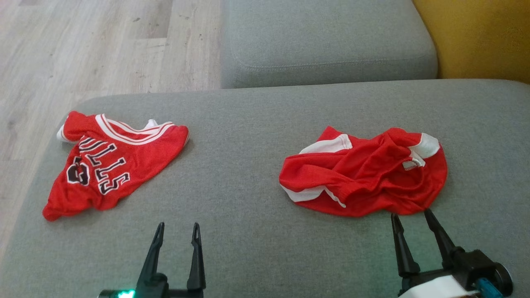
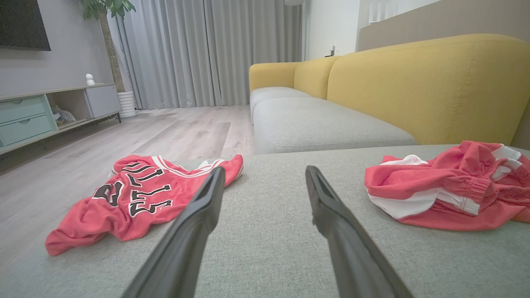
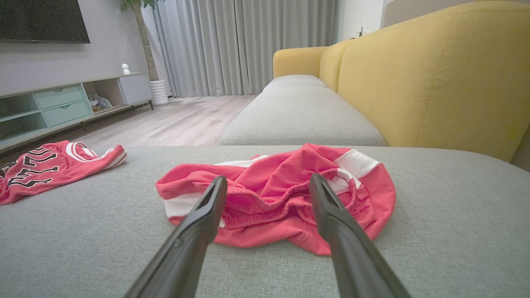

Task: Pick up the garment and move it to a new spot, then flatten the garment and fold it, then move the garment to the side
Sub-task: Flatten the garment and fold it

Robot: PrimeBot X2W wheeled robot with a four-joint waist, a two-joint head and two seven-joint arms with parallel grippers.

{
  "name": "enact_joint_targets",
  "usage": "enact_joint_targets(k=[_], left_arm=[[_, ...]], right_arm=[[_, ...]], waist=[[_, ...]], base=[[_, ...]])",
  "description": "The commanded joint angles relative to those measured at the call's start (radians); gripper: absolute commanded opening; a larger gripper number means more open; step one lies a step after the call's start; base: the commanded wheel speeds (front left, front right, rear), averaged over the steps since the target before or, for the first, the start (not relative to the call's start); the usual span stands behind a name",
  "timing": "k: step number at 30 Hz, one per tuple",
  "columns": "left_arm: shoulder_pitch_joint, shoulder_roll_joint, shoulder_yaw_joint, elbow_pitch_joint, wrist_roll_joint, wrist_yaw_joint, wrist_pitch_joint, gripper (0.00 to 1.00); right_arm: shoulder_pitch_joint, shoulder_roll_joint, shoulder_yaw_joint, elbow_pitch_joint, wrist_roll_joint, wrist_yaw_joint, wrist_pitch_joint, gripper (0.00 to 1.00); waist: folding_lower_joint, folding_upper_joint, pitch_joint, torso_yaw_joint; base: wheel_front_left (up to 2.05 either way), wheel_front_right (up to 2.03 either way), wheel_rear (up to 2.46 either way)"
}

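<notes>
While both grippers hang spread and empty, I'm lined up on the crumpled red shorts (image 1: pixel 364 174).
My right gripper (image 1: pixel 410 213) hovers with its tips just short of the near hem, I judge so as to pinch a fold of the bunched cloth. My left gripper (image 1: pixel 178 224), equally wide, hovers over bare grey cushion (image 1: pixel 248 136) between the red shorts and the lettered jersey (image 1: pixel 112 165), ready to help. Across the room, the cabinet (image 3: pixel 62 103) has an open shelf holding something too small to identify.

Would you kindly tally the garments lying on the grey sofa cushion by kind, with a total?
Red lettered jersey: 1
Crumpled red shorts: 1
Total: 2
</notes>
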Motion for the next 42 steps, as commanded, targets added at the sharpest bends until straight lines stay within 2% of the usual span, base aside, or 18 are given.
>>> enact_joint_targets(k=[1,8,15,19,25,28,31,34,38,42], left_arm=[[-0.054,-0.002,0.036,-0.026,0.006,0.005,-0.002,1.0],[-0.086,-0.002,0.002,-0.003,0.005,-0.025,-0.002,1.0],[-0.201,-0.002,-0.063,0.025,-0.025,-0.05,-0.002,1.0],[-0.309,-0.002,-0.131,0.057,-0.062,-0.084,-0.002,1.0],[-0.522,-0.002,-0.281,0.143,-0.112,-0.16,-0.002,1.0],[-0.62,-0.002,-0.367,0.207,-0.203,-0.196,-0.002,1.0],[-0.701,-0.002,-0.47,0.272,-0.365,-0.239,0.012,1.0],[-0.778,-0.002,-0.569,0.311,-0.517,-0.26,0.065,1.0],[-0.865,-0.002,-0.66,0.35,-0.691,-0.25,0.128,1.0],[-0.944,-0.002,-0.721,0.379,-0.831,-0.208,0.165,1.0]], right_arm=[[-0.032,-0.006,0.021,-0.031,0.007,0.007,-0.004,1.0],[-0.032,-0.006,0.002,-0.025,0.033,0.007,-0.004,1.0],[-0.062,-0.006,0.009,-0.034,0.039,0.007,-0.004,1.0],[-0.092,-0.006,0.024,-0.045,0.023,0.007,-0.004,1.0],[-0.152,-0.006,0.047,-0.065,0.031,0.007,-0.004,1.0],[-0.178,-0.006,0.072,-0.075,0.042,0.007,-0.004,1.0],[-0.194,-0.006,0.093,-0.081,0.055,0.007,-0.004,1.0],[-0.205,-0.006,0.11,-0.087,0.068,0.007,-0.004,1.0],[-0.217,-0.006,0.131,-0.093,0.083,0.007,-0.004,1.0],[-0.224,-0.006,0.152,-0.099,0.095,0.007,-0.004,1.0]], waist=[[0.0,0.0,0.002,-0.005],[0.0,0.0,0.018,-0.041],[0.0,0.0,0.087,-0.145],[0.0,0.0,0.162,-0.214],[0.0,0.0,0.279,-0.301],[0.0,0.0,0.33,-0.341],[0.0,0.0,0.367,-0.378],[0.0,0.0,0.401,-0.411],[0.0,0.0,0.44,-0.45],[0.0,0.0,0.472,-0.483]], base=[[0.0,0.0,0.0],[0.0,0.0,0.0],[0.0,0.0,0.0],[0.0,0.0,0.0],[0.0,0.0,0.0],[0.0,0.0,0.0],[0.0,0.0,0.0],[0.0,0.0,0.0],[0.0,0.0,0.0],[0.0,0.0,0.0]])
